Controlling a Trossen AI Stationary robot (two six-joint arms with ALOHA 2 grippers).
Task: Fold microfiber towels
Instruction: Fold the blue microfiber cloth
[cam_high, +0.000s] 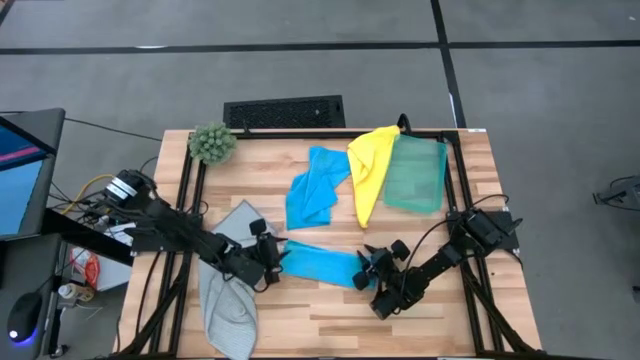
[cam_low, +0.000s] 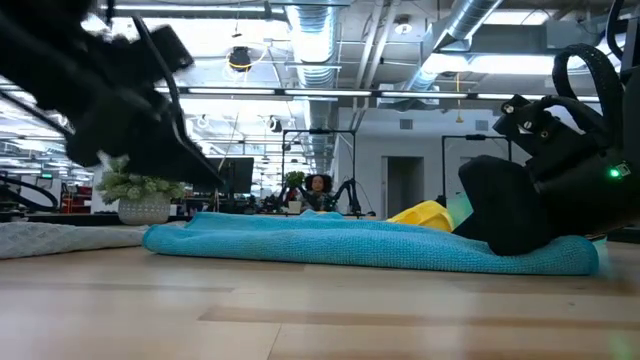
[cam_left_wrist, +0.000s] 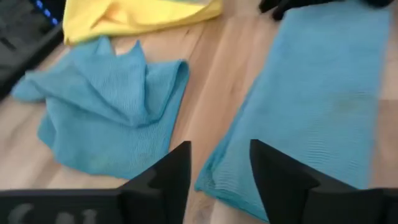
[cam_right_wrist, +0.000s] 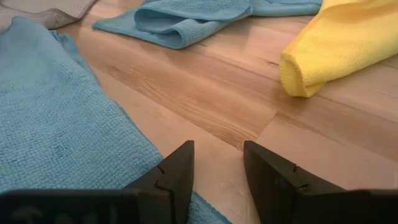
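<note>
Now | left gripper (cam_left_wrist: 217, 180) jaws parted over blue towel (cam_left_wrist: 317, 106) edge | right gripper (cam_right_wrist: 217, 180) jaws parted, empty

We see the right end of the flat bright blue microfiber towel (cam_low: 370, 243) reach past the dark right gripper's fingers in the low view. Only a sliver of the crumpled yellow microfiber towel (cam_low: 425, 212) shows beyond it. The pale grey cloth (cam_low: 60, 238) runs off the frame's edge.

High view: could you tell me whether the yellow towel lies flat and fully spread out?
No, the yellow towel is bunched and draped partly over the green towel.
</note>
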